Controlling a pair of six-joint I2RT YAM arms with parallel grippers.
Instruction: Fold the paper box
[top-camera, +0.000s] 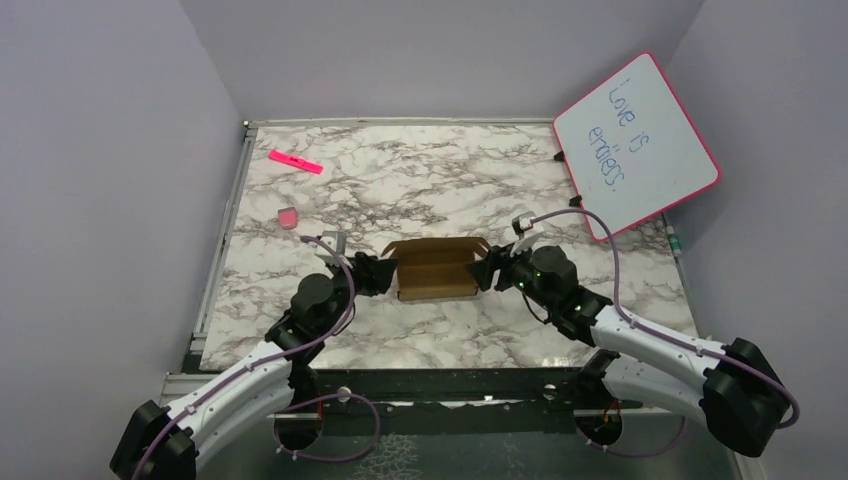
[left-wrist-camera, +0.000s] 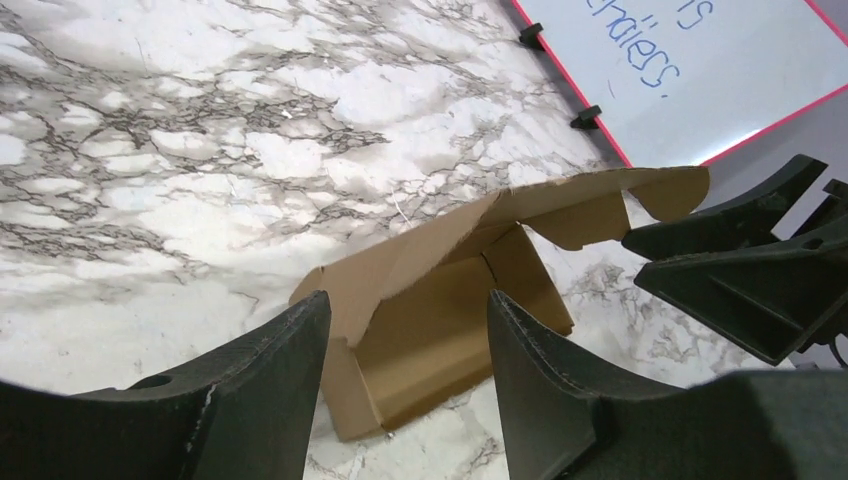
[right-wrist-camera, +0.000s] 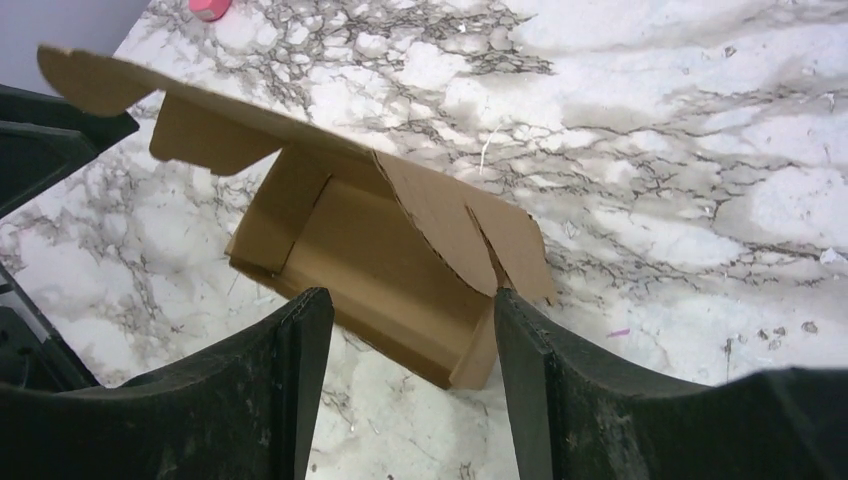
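Observation:
The brown paper box (top-camera: 436, 270) sits mid-table, partly formed: low walls stand up and its lid leans open at the back. My left gripper (top-camera: 380, 273) is open at the box's left end; in the left wrist view the gripper (left-wrist-camera: 408, 325) frames that end of the box (left-wrist-camera: 450, 320). My right gripper (top-camera: 487, 272) is open at the box's right end; in the right wrist view the gripper (right-wrist-camera: 412, 318) frames the box's (right-wrist-camera: 360, 255) right corner. Neither gripper holds anything.
A pink-framed whiteboard (top-camera: 634, 143) with blue writing leans at the back right. A flat pink strip (top-camera: 296, 161) and a small pink eraser (top-camera: 287, 217) lie at the back left. Purple walls enclose the marble table (top-camera: 420, 185).

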